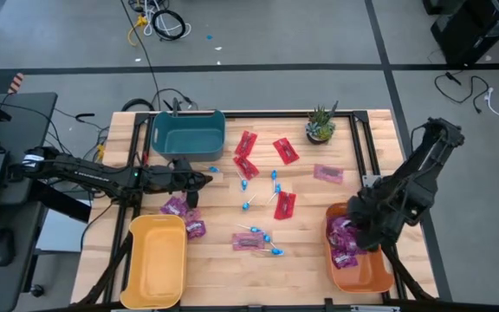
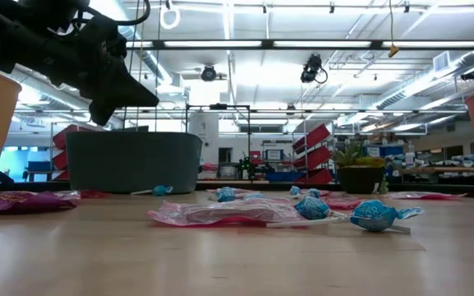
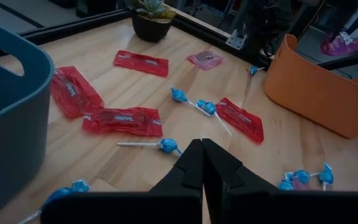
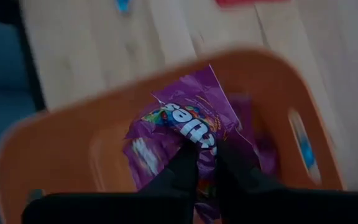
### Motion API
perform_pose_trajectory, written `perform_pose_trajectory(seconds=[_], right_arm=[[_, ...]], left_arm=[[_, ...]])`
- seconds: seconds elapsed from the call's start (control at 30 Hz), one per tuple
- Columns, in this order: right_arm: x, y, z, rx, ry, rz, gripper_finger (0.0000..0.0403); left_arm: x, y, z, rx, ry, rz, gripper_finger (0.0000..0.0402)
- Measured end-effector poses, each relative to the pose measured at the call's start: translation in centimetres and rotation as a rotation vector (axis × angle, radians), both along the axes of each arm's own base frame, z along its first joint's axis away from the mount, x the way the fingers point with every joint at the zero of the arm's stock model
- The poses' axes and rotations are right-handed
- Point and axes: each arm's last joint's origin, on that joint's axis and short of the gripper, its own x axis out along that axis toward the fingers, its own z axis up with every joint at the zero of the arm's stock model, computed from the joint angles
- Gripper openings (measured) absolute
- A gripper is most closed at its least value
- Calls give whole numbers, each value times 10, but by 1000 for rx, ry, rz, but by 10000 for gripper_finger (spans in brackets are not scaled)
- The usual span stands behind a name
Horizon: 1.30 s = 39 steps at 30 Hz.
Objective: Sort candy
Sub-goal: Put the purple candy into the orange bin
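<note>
Above the orange bin (image 4: 55, 149), the right gripper (image 4: 207, 163) pinches a purple packet (image 4: 191, 115); releasing low keeps it inside. Left gripper (image 3: 202, 163), closed and empty, hovers near blue lollipops (image 3: 166, 145).

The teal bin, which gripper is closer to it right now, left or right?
Left. The left gripper, shut and empty, hovers just beside the teal bin. The right gripper is across the table over the orange bin, shut on a purple packet.
</note>
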Motion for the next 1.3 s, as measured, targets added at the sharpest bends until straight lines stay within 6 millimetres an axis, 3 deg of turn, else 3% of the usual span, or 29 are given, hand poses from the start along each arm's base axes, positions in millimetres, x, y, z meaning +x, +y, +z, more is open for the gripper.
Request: perform_pose_trajectory(seconds=[0.2, 0.77, 1.3], right_arm=[[-8, 7, -5, -12, 58, -58, 38], [7, 30, -35, -205, 166, -132, 42], [5, 43, -38, 0, 307, -245, 116]], left_arm=[[0, 1, 0, 7, 1, 19, 1], [0, 1, 0, 7, 2, 19, 1], [0, 1, 0, 9, 5, 19, 1]])
